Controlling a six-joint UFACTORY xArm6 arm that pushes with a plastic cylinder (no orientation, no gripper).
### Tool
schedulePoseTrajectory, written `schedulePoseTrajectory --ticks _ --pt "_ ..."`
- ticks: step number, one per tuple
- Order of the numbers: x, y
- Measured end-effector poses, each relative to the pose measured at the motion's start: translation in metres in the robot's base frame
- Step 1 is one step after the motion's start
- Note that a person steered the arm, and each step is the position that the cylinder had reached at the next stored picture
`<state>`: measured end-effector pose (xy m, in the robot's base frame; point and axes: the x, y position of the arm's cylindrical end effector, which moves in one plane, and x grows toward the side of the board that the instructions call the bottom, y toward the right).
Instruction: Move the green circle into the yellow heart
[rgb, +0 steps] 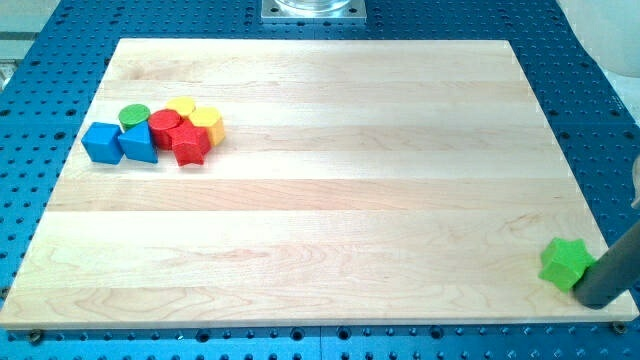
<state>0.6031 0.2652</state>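
Observation:
The green circle sits in a tight cluster at the view's left, at the cluster's upper left. The yellow heart is just to its right at the cluster's top, with the red circle between and slightly below them. My tip is far away at the view's lower right corner, touching or almost touching the right side of a green star. The rod slants up to the view's right edge.
The cluster also holds a blue cube, a blue triangle, a red star and a yellow hexagon. The wooden board lies on a blue perforated table. A metal mount is at the top.

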Motion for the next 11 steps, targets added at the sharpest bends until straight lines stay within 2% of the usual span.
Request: schedulePoseTrajectory --ticks 1,2,3,4,6,7,8,9,11 --pt "-0.011 -0.001" --pt "-0.018 -0.029" --pt "-0.001 -0.071" --pt "-0.009 -0.169" --pt "-0.091 -0.445" --pt "-0.118 -0.57" --pt "-0.16 -0.564" --pt "-0.223 -0.556" --pt "-0.227 -0.492"
